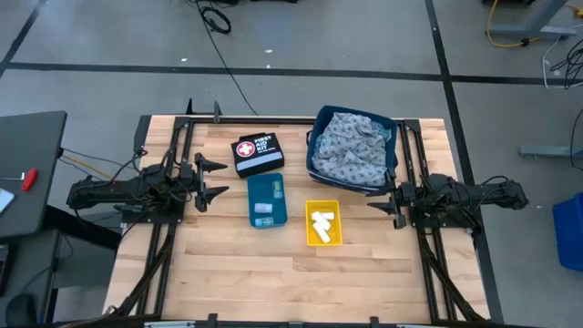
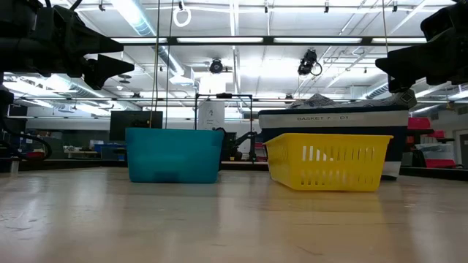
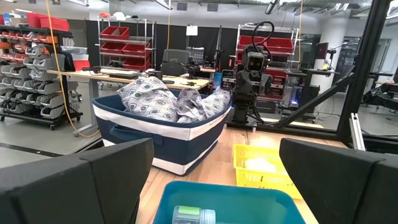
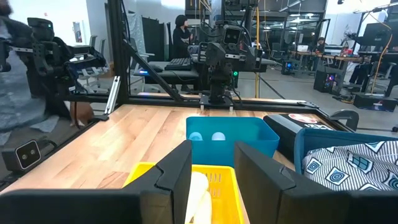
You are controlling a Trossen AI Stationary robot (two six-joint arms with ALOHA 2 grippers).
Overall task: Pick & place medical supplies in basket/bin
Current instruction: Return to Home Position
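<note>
White gauze rolls [image 1: 320, 227] lie in the small yellow basket [image 1: 335, 239]. The teal bin [image 1: 278, 215] beside it holds small pale items [image 1: 263, 209]. A grey patterned cloth [image 1: 351, 146] fills the navy basket [image 1: 393, 157] at the far right. My left gripper [image 1: 215, 179] hovers open above the table's left side, pointing at the teal bin [image 3: 224, 199]. My right gripper [image 1: 377, 198] hovers at the right side, its fingers mostly closed with nothing between them, pointing at the yellow basket [image 4: 227, 186] and its gauze rolls [image 4: 199, 193].
A black pouch with a red-and-white cross label [image 1: 258, 154] lies behind the teal bin. Bare wood stretches along the near half of the table [image 1: 273, 282]. A person [image 4: 18, 74] stands beyond the table's edge.
</note>
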